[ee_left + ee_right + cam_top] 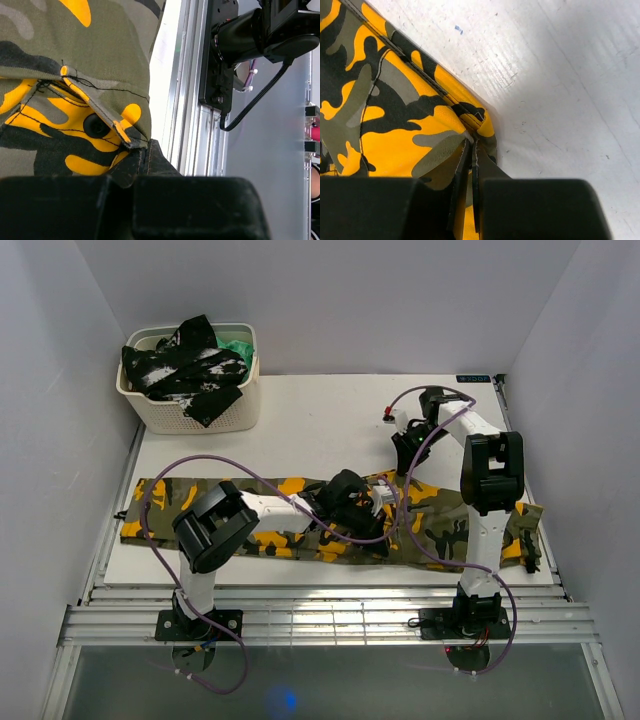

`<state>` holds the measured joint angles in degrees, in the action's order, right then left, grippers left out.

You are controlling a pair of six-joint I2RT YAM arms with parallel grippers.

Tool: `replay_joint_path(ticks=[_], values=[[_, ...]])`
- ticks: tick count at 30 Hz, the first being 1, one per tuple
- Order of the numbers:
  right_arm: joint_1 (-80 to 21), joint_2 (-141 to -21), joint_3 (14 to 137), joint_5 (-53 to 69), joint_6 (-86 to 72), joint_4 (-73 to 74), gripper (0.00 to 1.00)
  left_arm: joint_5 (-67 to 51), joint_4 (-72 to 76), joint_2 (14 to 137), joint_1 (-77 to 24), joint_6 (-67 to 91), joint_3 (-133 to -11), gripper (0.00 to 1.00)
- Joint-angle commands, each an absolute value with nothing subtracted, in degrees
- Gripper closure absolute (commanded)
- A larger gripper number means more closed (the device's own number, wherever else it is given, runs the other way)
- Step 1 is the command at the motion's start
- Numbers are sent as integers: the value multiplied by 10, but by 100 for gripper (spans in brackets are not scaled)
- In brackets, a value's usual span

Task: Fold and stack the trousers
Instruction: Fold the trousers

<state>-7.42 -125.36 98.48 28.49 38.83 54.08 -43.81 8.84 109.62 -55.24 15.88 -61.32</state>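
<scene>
The camouflage trousers point(160, 502) lie stretched across the front of the white table point(320, 420), from the left edge to the right edge. My left gripper point(360, 502) is at their middle, shut on a cloth edge next to a black button point(95, 125); its fingertips point(142, 152) pinch the fabric. My right gripper point(405, 462) is at the far edge of the trousers, shut on a yellow and olive corner point(470, 115); the cloth bunches between its fingertips point(474, 145).
A white basket point(190, 418) at the back left holds a black-and-white mottled garment point(180, 365) and a green cloth point(238, 346). Aluminium rails point(187, 100) run along the table's near edge, with a black arm part point(220, 65) beside them.
</scene>
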Motion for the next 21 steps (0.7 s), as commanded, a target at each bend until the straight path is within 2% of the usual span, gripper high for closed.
replay_joint_path(ticks=[1, 8, 10, 11, 13, 14, 15, 16, 17, 19, 21], values=[[-72, -1237, 1017, 254, 366, 433, 92, -490, 76, 1067, -562, 179, -599, 100], [-72, -1238, 1020, 253, 364, 424, 92, -483, 75, 1141, -560, 196, -639, 100], [-72, -1237, 1029, 240, 360, 420, 92, -479, 76, 1155, -559, 199, -656, 92], [-72, -1237, 1034, 236, 355, 422, 87, -478, 77, 1159, -556, 200, -662, 79], [-72, -1234, 1055, 222, 353, 446, 70, -485, 80, 1144, -550, 197, -664, 65], [-71, -1220, 1058, 218, 353, 453, 44, -483, 76, 1130, -543, 191, -658, 60], [-69, -1209, 1059, 215, 352, 458, 31, -484, 71, 1089, -537, 185, -654, 53], [-64, -1195, 1062, 215, 352, 468, 21, -488, 62, 1066, -530, 171, -649, 50], [-62, -1172, 1067, 215, 354, 480, 5, -490, 35, 1042, -511, 165, -639, 47], [-60, -1142, 1077, 221, 359, 526, 2, -496, 5, 967, -479, 163, -629, 41], [-60, -1125, 1084, 240, 371, 569, 2, -489, -71, 919, -417, 153, -622, 24]])
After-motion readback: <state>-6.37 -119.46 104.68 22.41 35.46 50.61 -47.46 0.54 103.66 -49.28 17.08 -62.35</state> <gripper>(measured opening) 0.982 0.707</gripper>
